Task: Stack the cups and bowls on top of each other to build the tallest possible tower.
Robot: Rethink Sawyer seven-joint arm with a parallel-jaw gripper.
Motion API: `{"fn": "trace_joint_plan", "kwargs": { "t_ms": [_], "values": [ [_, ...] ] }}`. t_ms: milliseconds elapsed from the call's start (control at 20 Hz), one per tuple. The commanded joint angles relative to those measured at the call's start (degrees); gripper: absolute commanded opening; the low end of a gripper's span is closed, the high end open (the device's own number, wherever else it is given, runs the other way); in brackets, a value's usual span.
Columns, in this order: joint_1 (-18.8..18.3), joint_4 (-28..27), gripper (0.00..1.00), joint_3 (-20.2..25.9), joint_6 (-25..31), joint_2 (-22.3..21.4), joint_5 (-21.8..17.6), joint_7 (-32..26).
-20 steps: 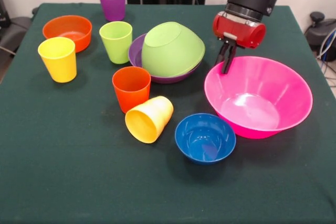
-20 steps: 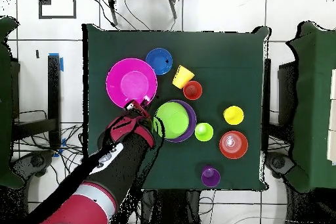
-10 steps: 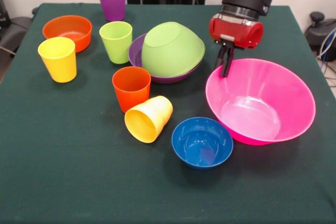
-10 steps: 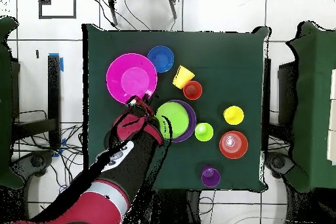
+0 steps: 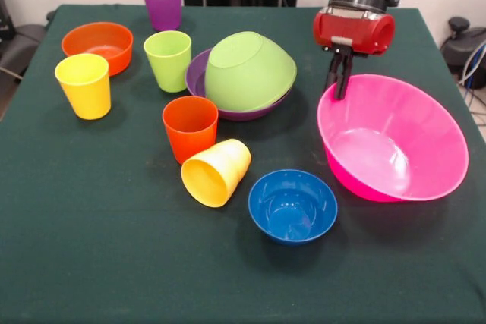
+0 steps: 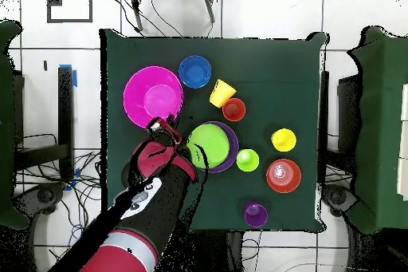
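Gripper: clamped on the pink bowl's far rim, right of frame; bowl tilted.
Lime green bowl: upside down in the purple bowl, centre.
Blue bowl: lower centre of the table.
Yellow-orange cup: on its side.
Other cups: upright, upper left.

Large bowl: pink
Small bowls: blue; orange
Nested bowls: lime green over purple
Upright cups: purple; lime green; yellow; orange-red
Tipped cup: yellow-orange
Table cover: dark green
Gripper: black fingers, red housing
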Motion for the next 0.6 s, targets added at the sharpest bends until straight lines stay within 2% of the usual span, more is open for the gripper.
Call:
{"fn": "trace_joint_plan", "kwargs": {
  "t_ms": [50,300,450,600],
  "values": [
    [-0.99,3.50,0.00,7.95,3.90,-1.52,-3.60,-1.92],
    [0.61,3.99,0.00,4.19,7.94,-3.96,-4.55,-4.93],
    [1.33,4.11,0.00,0.78,11.50,-6.22,-6.51,-7.83],
    [2.35,3.05,0.00,-2.88,13.79,-6.58,-8.32,-9.37]
  ]
}}
